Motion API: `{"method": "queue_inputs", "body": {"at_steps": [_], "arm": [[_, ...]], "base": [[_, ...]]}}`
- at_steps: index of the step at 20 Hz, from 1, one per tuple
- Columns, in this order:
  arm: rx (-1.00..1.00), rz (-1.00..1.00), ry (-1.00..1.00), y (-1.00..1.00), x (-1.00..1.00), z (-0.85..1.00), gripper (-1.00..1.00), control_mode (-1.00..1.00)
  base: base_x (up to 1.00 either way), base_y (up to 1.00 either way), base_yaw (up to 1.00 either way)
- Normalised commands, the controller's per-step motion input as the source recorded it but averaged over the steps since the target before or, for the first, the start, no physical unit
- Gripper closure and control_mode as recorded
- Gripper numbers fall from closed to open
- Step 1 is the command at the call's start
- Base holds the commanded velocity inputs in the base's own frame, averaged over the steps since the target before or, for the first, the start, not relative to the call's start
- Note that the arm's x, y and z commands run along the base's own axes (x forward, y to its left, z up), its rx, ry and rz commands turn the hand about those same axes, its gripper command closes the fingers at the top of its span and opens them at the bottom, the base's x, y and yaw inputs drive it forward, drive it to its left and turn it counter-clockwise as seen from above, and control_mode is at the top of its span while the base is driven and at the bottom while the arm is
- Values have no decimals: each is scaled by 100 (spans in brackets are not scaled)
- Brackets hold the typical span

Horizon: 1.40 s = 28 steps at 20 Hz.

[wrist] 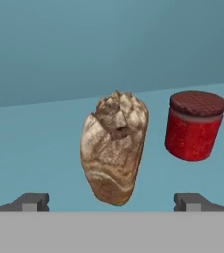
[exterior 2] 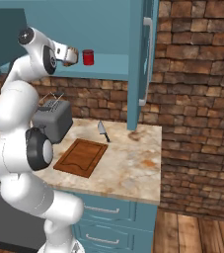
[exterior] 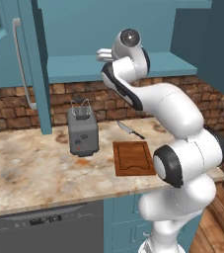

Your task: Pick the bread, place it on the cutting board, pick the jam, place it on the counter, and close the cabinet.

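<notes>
From where I sit, nothing on the list is finished yet. The cabinet (exterior: pixel 15 49) is the biggest item and it stands open, its door swung out with the long grey handle facing me, so closing it is still to come. Below it the table (exterior: pixel 29 168) carries a toaster (exterior: pixel 82 131), a knife (exterior: pixel 129 129) and the cutting board (exterior: pixel 133 158). The board lies bare, just beside the toaster and near the knife, so no bread has reached it. My arm is raised to the cabinet shelf (exterior 2: pixel 108 73), where both small items are waiting. The bread (wrist: pixel 114 147) sits on the shelf straight ahead of the tool (wrist: pixel 111 201) in the hand view, with the jam (wrist: pixel 194 125) just beside it and apart from it; in the right base view the red jar (exterior 2: pixel 88 57) stands on the shelf next to the hand. The tool is spread as wide as it goes and grips nothing: its two fingertips (wrist: pixel 32 201) flank the loaf at the bottom of the hand view and do not appear to touch it. I judge I am lined up for the first pick, so every step remains: grasp the loaf, carry it down to the board, come back for the jar, set it on the table, then shut the door.
</notes>
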Motion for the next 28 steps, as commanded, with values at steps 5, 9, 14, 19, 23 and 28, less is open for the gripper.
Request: {"method": "queue_inputs", "body": {"at_steps": [5, 9, 14, 19, 23, 28], "arm": [[0, 0, 0, 0, 20, 0, -100, -100], [0, 0, 0, 0, 14, 0, -100, -100], [0, 0, 0, 0, 10, 0, -100, -100], [0, 0, 0, 0, 7, 0, -100, -100], [0, 0, 0, 0, 5, 0, -100, -100], [0, 0, 0, 0, 7, -1, -100, -100]], "base": [[0, 0, 0], [0, 0, 0], [0, 0, 0], [0, 0, 0], [0, 0, 0], [0, 0, 0]]}}
